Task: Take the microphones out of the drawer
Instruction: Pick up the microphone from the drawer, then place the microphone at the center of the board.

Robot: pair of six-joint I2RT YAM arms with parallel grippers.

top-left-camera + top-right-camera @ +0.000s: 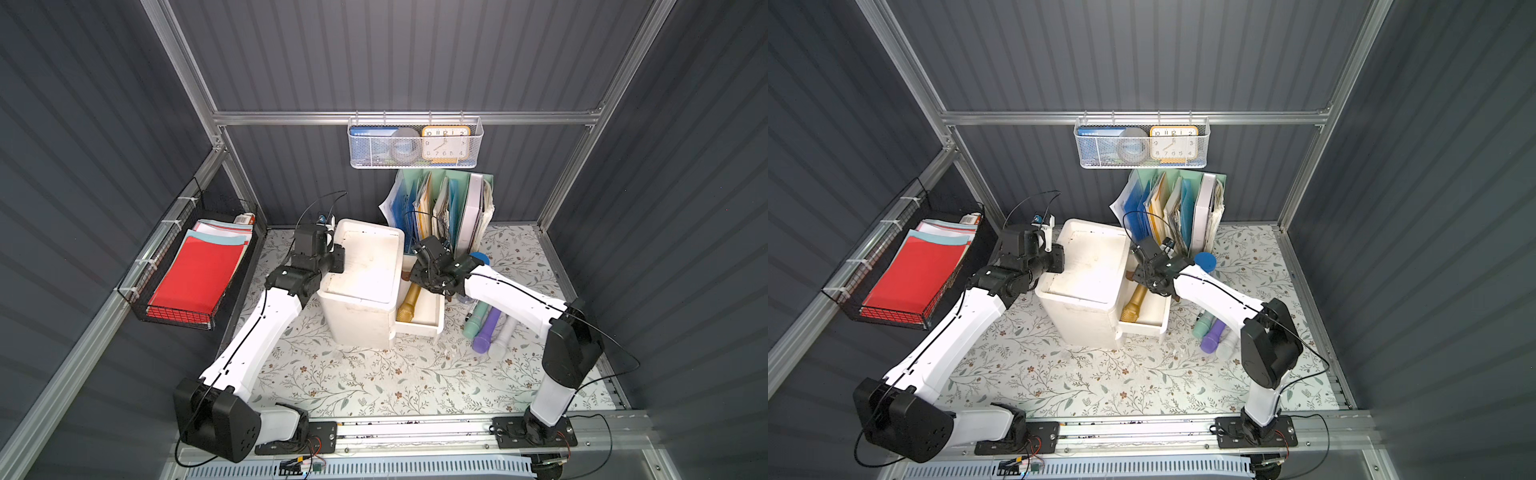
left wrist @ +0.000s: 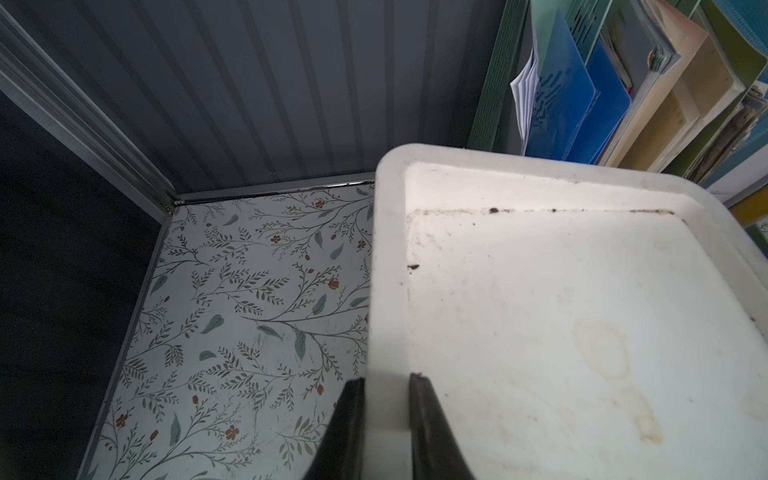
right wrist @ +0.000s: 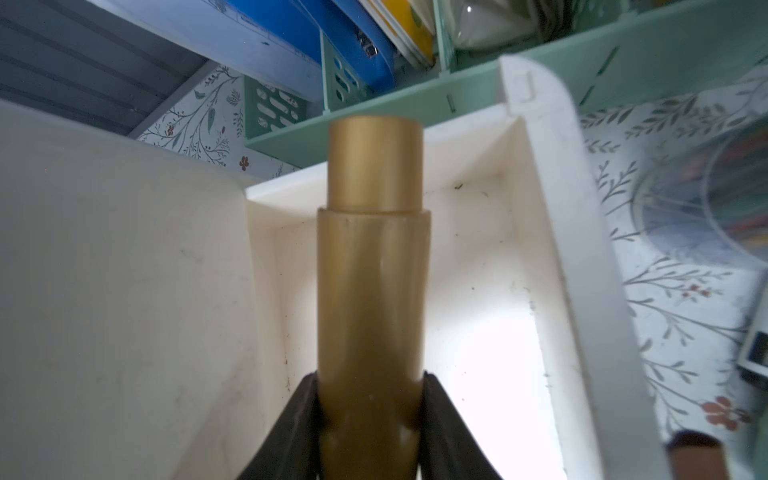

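A gold microphone (image 1: 409, 305) (image 1: 1133, 305) lies lengthwise in the pulled-out drawer (image 1: 419, 329) (image 1: 1144, 328) of a white cabinet (image 1: 365, 266) (image 1: 1088, 270), its mesh head toward the drawer's front. My right gripper (image 1: 419, 278) (image 1: 1142, 278) reaches in from the right and is shut on the microphone's handle (image 3: 374, 291); in the right wrist view the black fingers (image 3: 440, 415) press both its sides over the drawer's floor (image 3: 490, 332). My left gripper (image 1: 338, 259) (image 2: 386, 378) is shut on the raised rim of the cabinet's top (image 2: 388, 291).
Mint, purple and white cylinders (image 1: 486, 328) lie right of the drawer. A blue-lidded jar (image 1: 480, 258) and a green file rack (image 1: 449, 208) stand behind it. A wire basket with a clock (image 1: 415, 143) hangs on the back wall, a black basket of red paper (image 1: 195, 274) on the left wall.
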